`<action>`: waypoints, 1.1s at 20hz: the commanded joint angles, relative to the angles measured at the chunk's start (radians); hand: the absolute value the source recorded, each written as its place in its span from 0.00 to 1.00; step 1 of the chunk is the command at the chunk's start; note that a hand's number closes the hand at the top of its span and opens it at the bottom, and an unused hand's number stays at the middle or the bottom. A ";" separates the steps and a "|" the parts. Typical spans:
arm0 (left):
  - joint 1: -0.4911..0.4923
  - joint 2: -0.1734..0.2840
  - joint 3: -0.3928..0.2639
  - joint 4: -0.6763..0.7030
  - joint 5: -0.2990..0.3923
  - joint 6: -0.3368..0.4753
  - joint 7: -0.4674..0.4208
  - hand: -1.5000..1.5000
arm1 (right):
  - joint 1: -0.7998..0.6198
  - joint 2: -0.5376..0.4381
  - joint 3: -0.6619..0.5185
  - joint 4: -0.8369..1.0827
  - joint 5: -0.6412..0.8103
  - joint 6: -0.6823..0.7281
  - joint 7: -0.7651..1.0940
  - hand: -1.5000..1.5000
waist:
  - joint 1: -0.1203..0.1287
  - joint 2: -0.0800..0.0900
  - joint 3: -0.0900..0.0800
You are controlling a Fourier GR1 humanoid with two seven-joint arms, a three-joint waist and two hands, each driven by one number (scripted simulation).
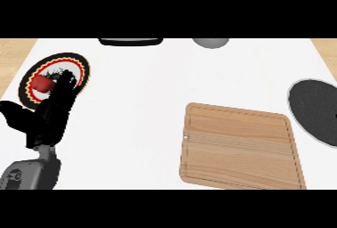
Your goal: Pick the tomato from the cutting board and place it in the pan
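A red tomato (44, 83) lies on a round plate with a black, red and yellow patterned rim (77, 63) at the far left of the counter. My left hand (50, 116) reaches over that plate with straight fingers (65, 83) just right of the tomato, touching or nearly touching it; the thumb points left, away from it. The hand is open. The wooden cutting board (240, 147) lies right of centre with nothing on it. A dark grey round pan (317, 111) is cut off by the right edge. My right hand does not show.
At the back edge stand a black object (130, 41) and a grey rounded object (211, 42), both partly cut off. White counter lies between the plate and the board. Wooden floor shows at both top corners.
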 commanded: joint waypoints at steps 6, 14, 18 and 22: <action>-0.012 -0.008 -0.004 -0.020 0.000 -0.005 0.027 0.50 | -0.205 -0.196 -0.127 0.611 -0.052 -0.219 -0.228 1.00 | 0.020 0.004 0.001; 0.004 -0.001 0.010 0.002 0.013 -0.045 -0.017 0.50 | -0.270 -0.245 -0.101 1.086 -0.040 -0.419 -0.525 1.00 | 0.029 0.009 0.002; 0.044 0.001 -0.006 -0.090 0.012 -0.040 0.051 0.50 | -0.311 -0.256 -0.088 1.298 -0.005 -0.554 -0.628 1.00 | 0.033 0.007 0.002; -0.009 -0.025 -0.019 -0.011 -0.023 -0.015 0.013 0.50 | -0.436 -0.285 -0.071 1.457 0.046 -0.539 -0.495 1.00 | 0.038 0.013 0.002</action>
